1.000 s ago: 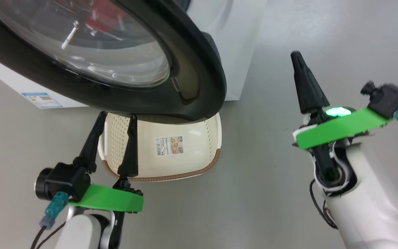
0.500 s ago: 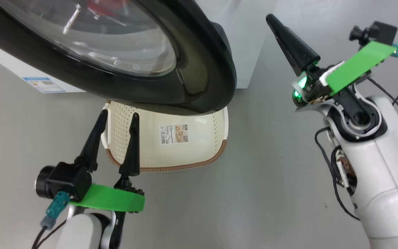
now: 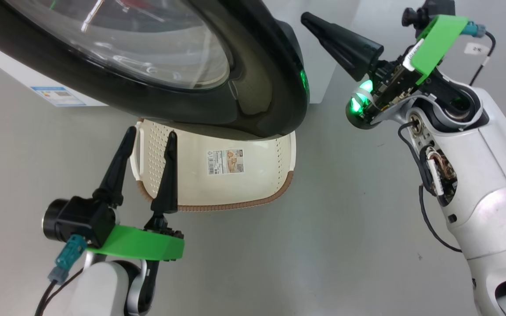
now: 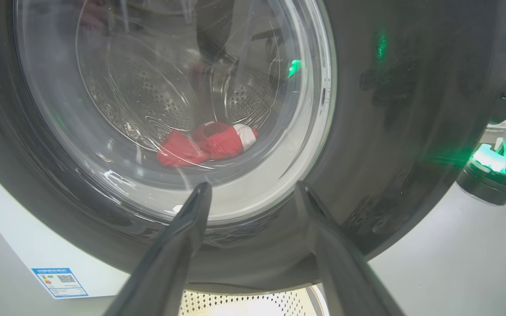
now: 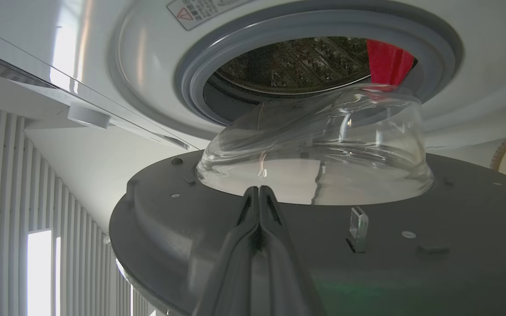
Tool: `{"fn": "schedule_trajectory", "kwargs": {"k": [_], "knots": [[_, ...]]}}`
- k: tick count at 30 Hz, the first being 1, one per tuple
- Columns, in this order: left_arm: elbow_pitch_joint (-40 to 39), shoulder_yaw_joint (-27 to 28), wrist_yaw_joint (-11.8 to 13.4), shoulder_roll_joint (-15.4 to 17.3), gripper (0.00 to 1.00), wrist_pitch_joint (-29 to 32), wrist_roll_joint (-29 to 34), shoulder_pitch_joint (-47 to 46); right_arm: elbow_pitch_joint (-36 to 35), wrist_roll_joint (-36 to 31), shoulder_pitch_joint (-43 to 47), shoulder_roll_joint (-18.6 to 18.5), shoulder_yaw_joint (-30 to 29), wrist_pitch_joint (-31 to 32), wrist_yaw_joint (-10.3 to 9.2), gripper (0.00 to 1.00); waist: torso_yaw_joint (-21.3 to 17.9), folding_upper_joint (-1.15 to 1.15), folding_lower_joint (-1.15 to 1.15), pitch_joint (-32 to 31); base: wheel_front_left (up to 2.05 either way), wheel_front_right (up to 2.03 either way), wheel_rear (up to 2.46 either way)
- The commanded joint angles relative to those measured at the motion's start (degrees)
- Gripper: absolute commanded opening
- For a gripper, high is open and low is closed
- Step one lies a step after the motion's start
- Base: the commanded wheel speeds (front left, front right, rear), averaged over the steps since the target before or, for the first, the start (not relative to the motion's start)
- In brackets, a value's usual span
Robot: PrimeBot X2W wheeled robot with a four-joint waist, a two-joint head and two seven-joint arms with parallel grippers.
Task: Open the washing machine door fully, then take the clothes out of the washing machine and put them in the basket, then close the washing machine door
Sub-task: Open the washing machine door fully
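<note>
Clothes (image 4: 204, 142) lie in the drum (image 4: 156, 101) behind the partly open washing machine door (image 3: 253, 87). We see our right gripper (image 3: 306, 17), fingers pressed together, beside the door's edge, perhaps touching its inner face; our left gripper (image 3: 151, 131) hangs spread near the basket (image 3: 235, 204).

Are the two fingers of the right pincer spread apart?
No, the right pincer is shut, its tips touching, before the inner face of the washing machine door.
</note>
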Motion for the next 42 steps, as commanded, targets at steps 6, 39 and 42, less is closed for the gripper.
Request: {"fn": "schedule_trajectory", "kwargs": {"k": [6, 39, 42], "knots": [[-1.6, 1.6, 0.1, 0.8, 1.00, -0.7, 0.4, -1.1, 0.2, 2.6, -2.8, 0.9, 2.8, 2.8, 0.29, 0.00, 0.7, 0.00, 0.00, 0.7, 0.00, 0.00, 0.00], [0.6, 3.1, 1.2, 0.3, 1.00, -0.7, 0.1, 5.4, -2.1, -0.4, 11.6, 0.9, 9.5, 8.4, 0.29, 0.00, 8.7, 0.00, 0.00, -13.7, 0.00, 0.00, 0.00], [0.8, 3.3, 1.3, 0.3, 1.00, -0.7, -0.1, 6.8, -2.0, -0.5, 13.3, 0.9, 10.4, 8.7, 0.29, 0.00, 9.9, 0.00, 0.00, -15.5, 0.00, 0.00, 0.00]]}}
